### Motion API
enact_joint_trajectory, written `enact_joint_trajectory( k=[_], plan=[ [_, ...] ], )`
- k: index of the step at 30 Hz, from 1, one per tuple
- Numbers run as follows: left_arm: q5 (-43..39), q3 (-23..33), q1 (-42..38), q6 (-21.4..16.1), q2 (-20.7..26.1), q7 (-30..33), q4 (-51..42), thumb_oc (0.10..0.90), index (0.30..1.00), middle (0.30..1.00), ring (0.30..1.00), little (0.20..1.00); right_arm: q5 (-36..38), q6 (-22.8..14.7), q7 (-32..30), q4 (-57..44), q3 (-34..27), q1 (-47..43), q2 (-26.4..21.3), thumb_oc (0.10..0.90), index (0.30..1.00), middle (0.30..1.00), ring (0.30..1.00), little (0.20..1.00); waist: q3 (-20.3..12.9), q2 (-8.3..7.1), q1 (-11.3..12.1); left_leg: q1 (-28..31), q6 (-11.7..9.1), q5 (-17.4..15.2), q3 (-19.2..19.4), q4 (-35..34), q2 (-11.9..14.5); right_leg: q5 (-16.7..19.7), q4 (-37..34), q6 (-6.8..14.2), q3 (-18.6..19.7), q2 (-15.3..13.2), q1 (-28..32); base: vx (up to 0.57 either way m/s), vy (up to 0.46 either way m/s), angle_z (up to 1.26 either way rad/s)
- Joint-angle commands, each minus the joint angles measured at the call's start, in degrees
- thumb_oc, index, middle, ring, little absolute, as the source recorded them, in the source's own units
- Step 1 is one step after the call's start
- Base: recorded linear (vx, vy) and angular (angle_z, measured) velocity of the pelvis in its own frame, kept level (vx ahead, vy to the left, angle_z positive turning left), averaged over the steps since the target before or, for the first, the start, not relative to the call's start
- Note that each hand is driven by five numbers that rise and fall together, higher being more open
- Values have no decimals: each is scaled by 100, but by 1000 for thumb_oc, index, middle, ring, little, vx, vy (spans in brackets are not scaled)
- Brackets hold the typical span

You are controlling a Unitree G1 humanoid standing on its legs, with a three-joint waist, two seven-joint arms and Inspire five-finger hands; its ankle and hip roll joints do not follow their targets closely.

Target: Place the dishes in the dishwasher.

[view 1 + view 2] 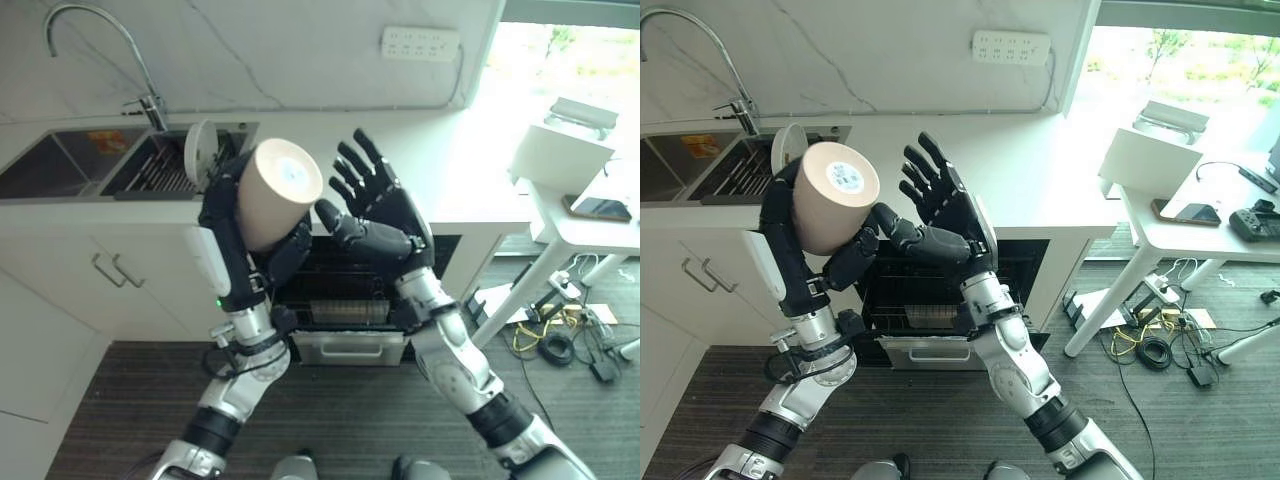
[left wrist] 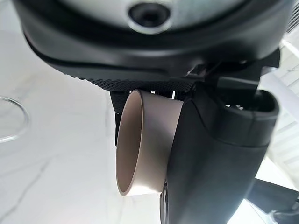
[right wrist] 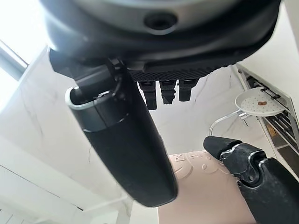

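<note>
Left hand (image 1: 232, 235) grips beige cup (image 1: 278, 192); right hand (image 1: 385, 205) spread wide, just beside cup.

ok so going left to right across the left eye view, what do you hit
sink → tap → plate standing in the rack → left hand → cup it holds → right hand, open → wall socket → white table with a phone on it
</note>
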Motion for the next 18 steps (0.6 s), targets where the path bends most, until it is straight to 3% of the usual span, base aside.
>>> enact_joint_trajectory(
  k=[1,8,18],
  plan=[
    [69,-255,-695,-363,44,41,18,400,300,300,300,300,-69,-327,28,-409,-139,-754,439,800,900,900,900,900,-352,-147,7,46,-87,-955,-65,342,133,-633,-288,403,-40,-328,441,8,-10,4],
    [-207,-406,-802,-302,10,-165,214,400,300,300,300,300,-205,-180,79,-400,12,-955,482,800,900,900,900,900,-349,-171,62,15,-66,-943,-146,342,100,-606,-288,409,14,-326,416,0,0,0],
    [-292,-563,-906,-353,-4,-259,445,400,300,300,300,300,-139,376,413,-150,293,-1102,501,800,900,900,900,900,-366,-175,106,1,-50,-927,-250,342,56,-580,-288,414,63,-342,410,0,0,0]
  ],
)
